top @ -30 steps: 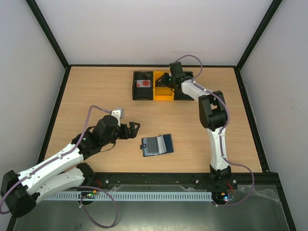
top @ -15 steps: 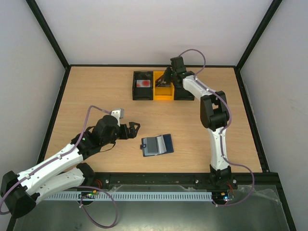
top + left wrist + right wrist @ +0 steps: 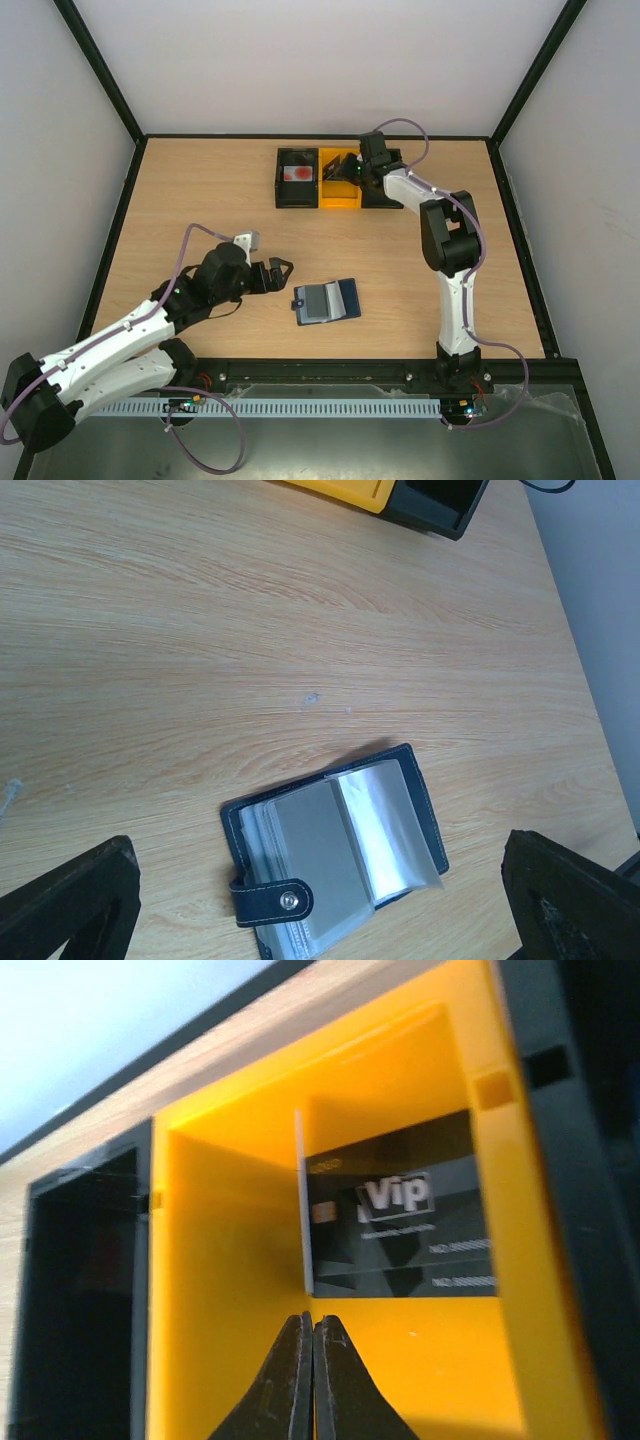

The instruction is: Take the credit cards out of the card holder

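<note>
Light wooden table is enclosed by white walls and a black frame. The holder lies open near the middle of it, tab toward the left arm, with its grey sleeves fanned out.

Part of the task appears to be done. A dark card marked "Vip" is seen leaning inside the yellow box at the far edge, and another card with a red mark lies in the black box beside it. Whether any cards remain in the sleeves cannot be told: in the left wrist view only grey and clear plastic is shown, and no blue card is seen.

The right gripper is poised over the yellow box with its fingers pressed together and nothing held between them. The box walls stand close on both sides, and the table's rear edge lies just behind, so a lift clear is judged to be needed before any sideways move. The left gripper is held with its fingers wide apart, just beside the holder and not touching it. Bare wood surrounds the holder, well apart from boxes and walls, so an approach from either side is judged unobstructed.
</note>
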